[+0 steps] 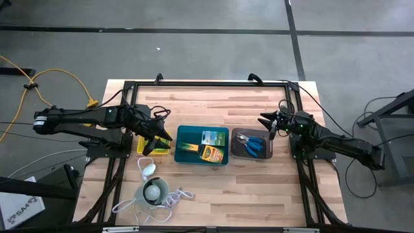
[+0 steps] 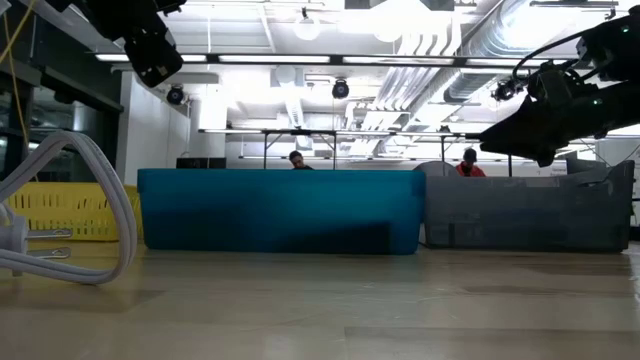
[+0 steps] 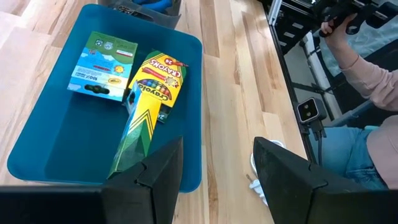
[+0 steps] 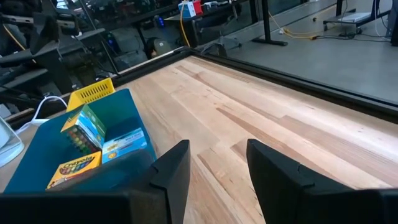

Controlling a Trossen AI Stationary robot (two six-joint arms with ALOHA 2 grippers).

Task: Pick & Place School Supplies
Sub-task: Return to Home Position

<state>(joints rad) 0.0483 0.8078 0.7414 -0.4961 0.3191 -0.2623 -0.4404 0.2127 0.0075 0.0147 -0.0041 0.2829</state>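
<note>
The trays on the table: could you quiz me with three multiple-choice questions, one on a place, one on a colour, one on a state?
1. Where are the blue-handled scissors?
A) loose on the wood
B) in the dark grey tray
C) on the floor

2. What colour is the tray holding the crayon boxes?
A) red
B) white
C) teal

3. How is the left gripper?
A) open and empty
B) shut on a crayon box
C) shut on scissors

Answers:
1 B, the high view shows them inside it.
2 C, the high view shows it teal.
3 A, its wrist view shows the fingers apart with nothing between.
</note>
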